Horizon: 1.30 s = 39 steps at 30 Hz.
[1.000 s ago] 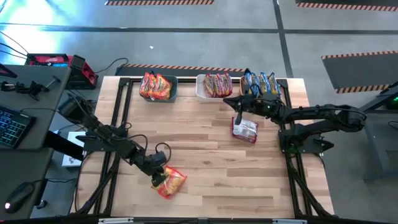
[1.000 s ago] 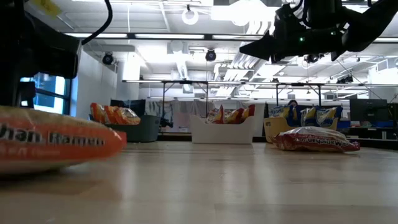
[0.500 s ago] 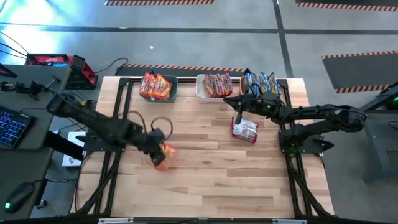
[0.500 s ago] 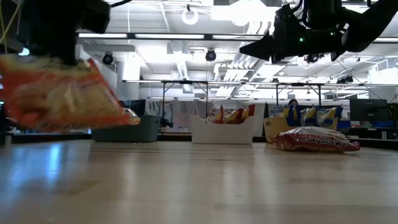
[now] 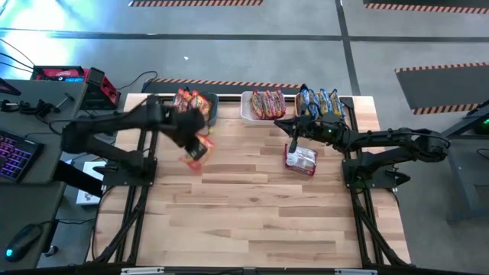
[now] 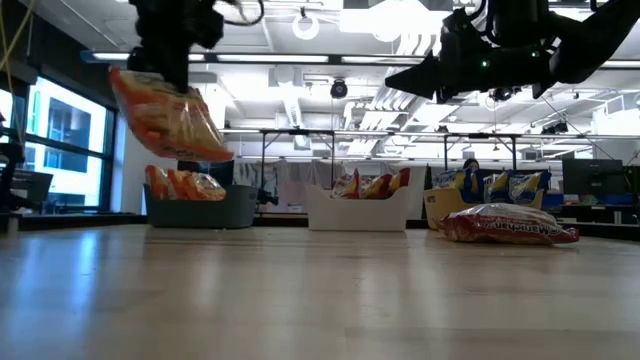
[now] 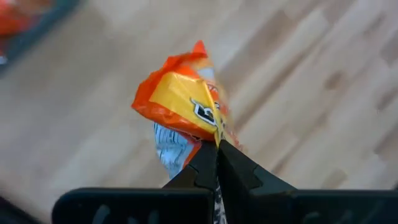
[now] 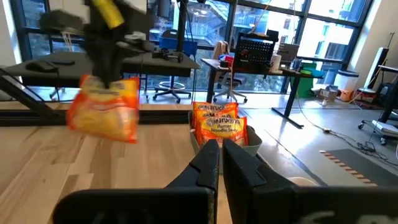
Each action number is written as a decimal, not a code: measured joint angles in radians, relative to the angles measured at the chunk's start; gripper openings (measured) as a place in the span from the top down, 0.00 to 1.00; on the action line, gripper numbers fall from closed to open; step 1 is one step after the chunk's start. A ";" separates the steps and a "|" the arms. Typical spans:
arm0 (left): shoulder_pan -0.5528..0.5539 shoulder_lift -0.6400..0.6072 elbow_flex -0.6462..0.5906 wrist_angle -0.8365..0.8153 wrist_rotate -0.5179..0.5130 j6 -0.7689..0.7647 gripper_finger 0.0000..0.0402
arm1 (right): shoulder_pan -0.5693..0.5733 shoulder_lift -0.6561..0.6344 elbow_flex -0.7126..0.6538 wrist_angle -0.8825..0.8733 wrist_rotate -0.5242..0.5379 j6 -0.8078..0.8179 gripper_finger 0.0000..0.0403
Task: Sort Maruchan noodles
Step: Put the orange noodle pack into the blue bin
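Left gripper (image 5: 195,137): pressed together on the edge of an orange-red noodle packet (image 5: 196,147), which is held hanging in the air above the wooden table (image 5: 252,198), just in front of the dark-blue bin (image 5: 212,113). Right gripper (image 5: 293,142): fingers pressed together, nothing held, poised above a white-maroon packet (image 5: 301,160) that lies flat on the table in front of the far bins. Dark-blue bin: stocked with upright orange-red packets (image 5: 190,105). White bin (image 5: 247,109): stocked with white-maroon packets (image 5: 268,102). Third bin (image 6: 436,211), far right of the row: stocked with yellow-blue packets (image 5: 319,101). All three bins are set side by side along the table's far edge.
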State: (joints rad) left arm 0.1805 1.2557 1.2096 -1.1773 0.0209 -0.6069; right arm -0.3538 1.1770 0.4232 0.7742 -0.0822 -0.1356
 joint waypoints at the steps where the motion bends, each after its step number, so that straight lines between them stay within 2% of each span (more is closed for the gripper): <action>1: 0.036 0.013 0.020 -0.021 -0.002 0.035 1.00 | 0.000 0.000 0.000 0.001 0.000 -0.001 0.99; 11: 0.360 0.206 0.250 -0.108 0.003 0.383 1.00 | 0.000 0.000 0.000 0.011 0.006 0.000 0.99; 19: 0.560 0.447 0.451 -0.114 -0.078 0.477 1.00 | 0.000 0.000 0.000 0.010 0.007 -0.002 0.99; 28: 0.607 0.678 0.600 -0.120 -0.166 0.454 1.00 | 0.000 0.000 0.000 -0.023 0.007 -0.011 0.99; 34: 0.575 0.735 0.604 -0.135 -0.170 0.449 1.00 | 0.000 0.000 0.000 -0.040 0.007 0.000 0.99; 39: 0.556 0.745 0.605 -0.109 -0.231 0.420 1.00 | 0.000 0.000 0.000 -0.045 0.007 0.016 0.99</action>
State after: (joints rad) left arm 0.7361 2.0006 1.8149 -1.2864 -0.2105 -0.1871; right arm -0.3534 1.1770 0.4236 0.7292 -0.0750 -0.1193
